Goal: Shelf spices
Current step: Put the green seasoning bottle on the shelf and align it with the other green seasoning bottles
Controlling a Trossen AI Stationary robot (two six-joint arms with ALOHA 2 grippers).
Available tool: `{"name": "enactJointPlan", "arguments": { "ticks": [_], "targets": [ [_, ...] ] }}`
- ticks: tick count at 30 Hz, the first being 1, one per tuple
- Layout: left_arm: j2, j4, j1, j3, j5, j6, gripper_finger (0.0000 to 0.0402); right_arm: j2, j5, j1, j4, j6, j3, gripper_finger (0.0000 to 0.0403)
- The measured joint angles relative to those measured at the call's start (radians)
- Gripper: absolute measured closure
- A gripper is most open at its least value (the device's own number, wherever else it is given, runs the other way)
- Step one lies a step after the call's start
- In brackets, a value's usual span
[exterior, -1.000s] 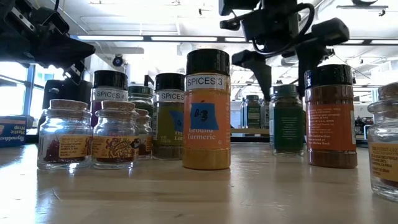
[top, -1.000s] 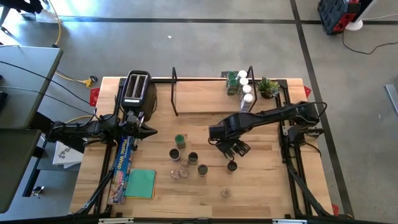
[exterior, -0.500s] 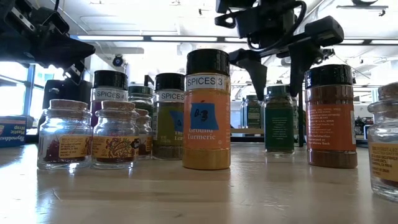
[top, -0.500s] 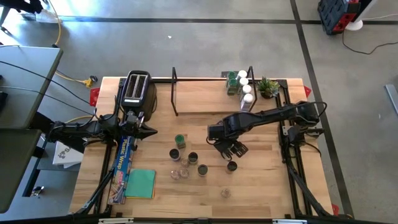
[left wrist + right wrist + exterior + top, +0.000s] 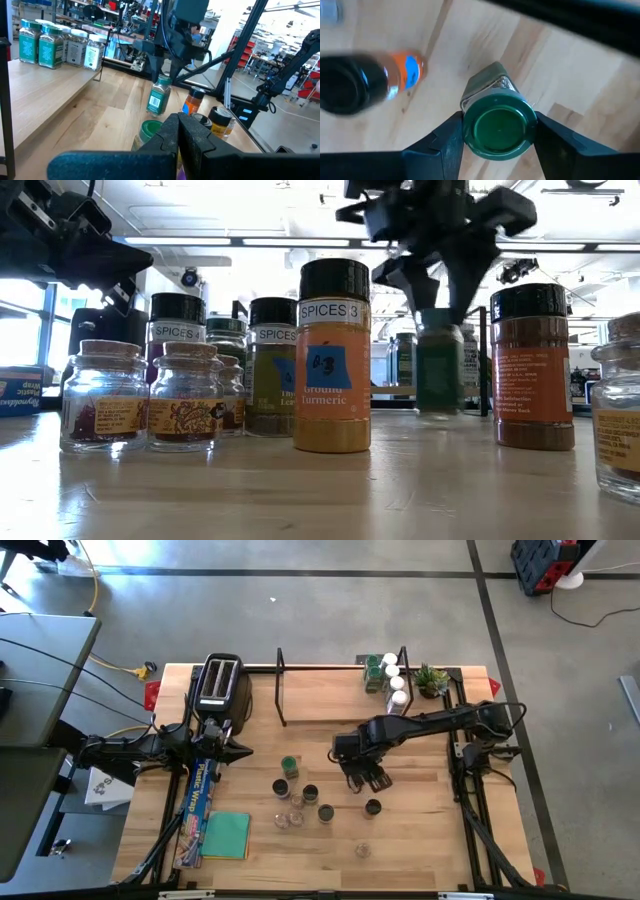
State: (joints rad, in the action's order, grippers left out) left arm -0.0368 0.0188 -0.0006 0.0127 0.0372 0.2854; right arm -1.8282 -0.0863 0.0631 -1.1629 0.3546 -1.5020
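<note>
Nearest in the low view: a cluster of spices on the table [image 5: 440, 840], among them two cork-stoppered glass jars [image 5: 104, 396], a black-lidded Ground Turmeric jar [image 5: 333, 356] labelled SPICES 3, and a rust-coloured black-lidded jar [image 5: 532, 366]. Just behind, the right gripper [image 5: 497, 132], fingers closed against both sides of a green-lidded spice jar [image 5: 159, 95], jar lifted clear of the tabletop and slightly tilted in the left wrist view. Over at the table's left side, the left gripper [image 5: 179, 131], fingers pressed together on nothing, beside a box of plastic wrap [image 5: 197, 805] and a green cloth [image 5: 226, 835]. Farther back, the shelf [image 5: 330, 695], carrying a row of green- and white-lidded jars [image 5: 388, 675] at its right end, a potted plant [image 5: 432, 679] just beyond. At the far left corner, a toaster [image 5: 219, 683].
</note>
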Motion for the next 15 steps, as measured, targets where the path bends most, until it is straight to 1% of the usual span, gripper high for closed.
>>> {"name": "enactJointPlan", "arguments": {
  "ticks": [4, 8, 11, 15],
  "targets": [
    [0.000, 0.000, 0.000, 0.000, 0.000, 0.000, 0.0401, 0.000, -0.001, -0.046, -0.016, -0.166, -0.031, 0.0212],
    [0.000, 0.000, 0.000, 0.000, 0.000, 0.000, 0.0401, 0.001, 0.005, -0.132, -0.074, -0.312, -0.094, 0.0212],
    [0.000, 0.000, 0.000, 0.000, 0.000, 0.000, 0.0401, 0.002, 0.021, -0.209, -0.130, -0.358, -0.186, 0.0212],
    [0.000, 0.000, 0.000, 0.000, 0.000, 0.000, 0.0401, 0.003, 0.077, -0.316, -0.223, -0.381, -0.304, 0.0212]
  ]
}}
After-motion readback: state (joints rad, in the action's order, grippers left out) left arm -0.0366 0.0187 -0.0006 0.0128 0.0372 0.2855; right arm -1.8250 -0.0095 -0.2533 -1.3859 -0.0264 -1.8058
